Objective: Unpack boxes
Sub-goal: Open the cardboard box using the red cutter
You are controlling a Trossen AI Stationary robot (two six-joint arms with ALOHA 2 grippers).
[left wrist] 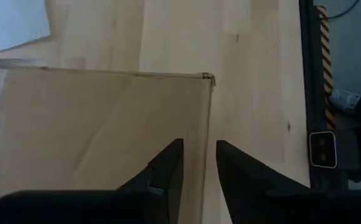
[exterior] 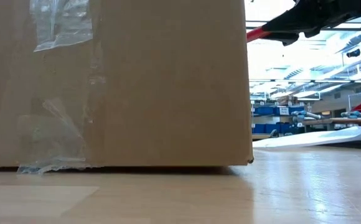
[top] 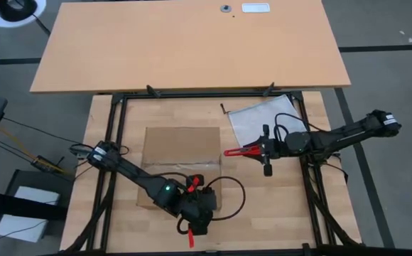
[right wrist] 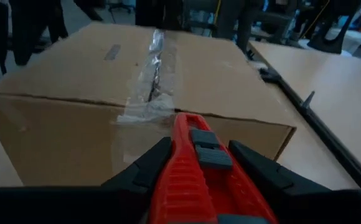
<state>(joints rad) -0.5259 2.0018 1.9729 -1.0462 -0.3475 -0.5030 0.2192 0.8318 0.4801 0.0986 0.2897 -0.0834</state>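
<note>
Carton (top: 181, 153) mid-table, taped seam (right wrist: 152, 81) intact. Right gripper (top: 263, 149) at three o'clock, clamped on red box cutter (top: 240, 151), aimed in. Left gripper (left wrist: 198, 165) at five o'clock, slightly parted, empty. Risk: unbraced carton skidding, blade slipping off tape.

— What carries everything?
— A light wooden table (top: 277, 213).
— What lies on it?
— A taped cardboard carton (top: 181, 146) mid-table, and a flat whitish pouch (top: 259, 117) at the far right.

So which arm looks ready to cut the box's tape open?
The right one. Its gripper holds the red box cutter, pointed at the box's taped seam. The left gripper is empty at the box's corner.
</note>
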